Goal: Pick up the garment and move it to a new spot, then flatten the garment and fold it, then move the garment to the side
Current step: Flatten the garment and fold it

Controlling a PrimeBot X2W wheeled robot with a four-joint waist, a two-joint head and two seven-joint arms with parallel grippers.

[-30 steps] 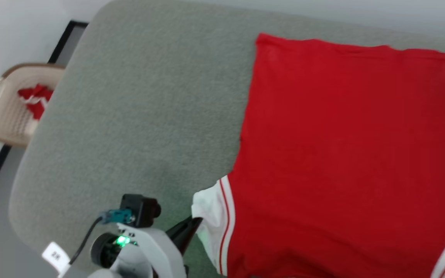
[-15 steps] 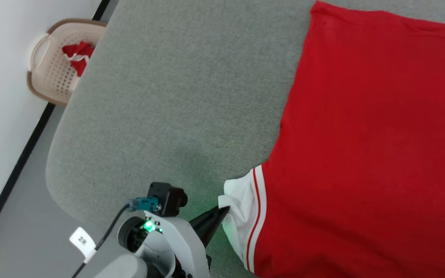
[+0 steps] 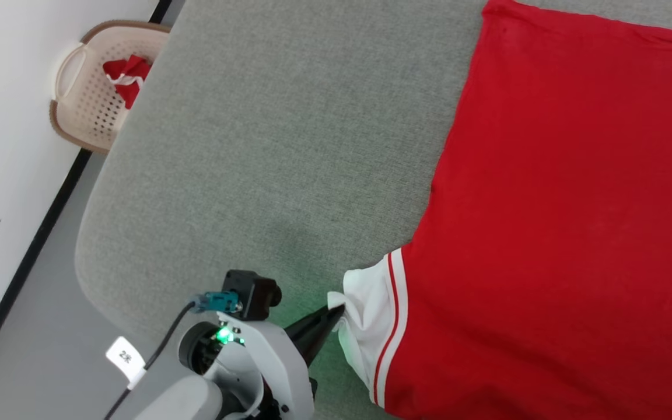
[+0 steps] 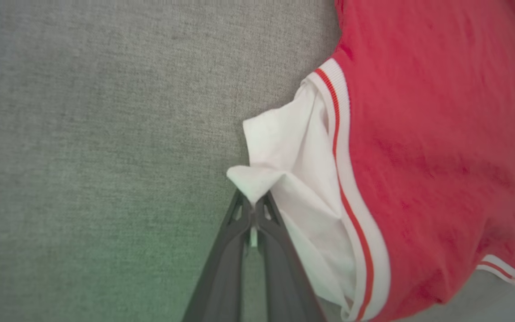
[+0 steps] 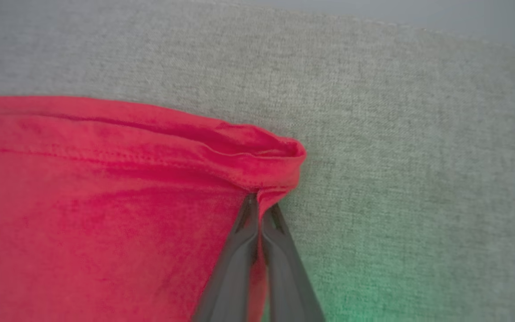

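The garment [image 3: 569,221] lies spread on the grey table [image 3: 289,151], its plain red side up, filling the right of the head view. Its white sleeve [image 3: 365,315] with striped trim points toward my left gripper [image 3: 339,309]. That gripper is shut on the sleeve's tip, as the left wrist view shows with the white sleeve [image 4: 293,179] pinched by my left gripper [image 4: 253,203]. In the right wrist view my right gripper [image 5: 257,199] is shut on the red hem corner of the garment [image 5: 105,197], which bunches just above the fingertips.
A beige perforated basket [image 3: 88,105] holding a small red-and-white cloth bundle [image 3: 126,73] stands on the floor beyond the table's far left edge. A dark stripe runs along the floor on the left. Bare grey table surface lies left of the garment.
The head camera has shifted between frames, so the whole scene sits differently. The left gripper keeps its hold on the sleeve tip, which now looks pulled slightly out.
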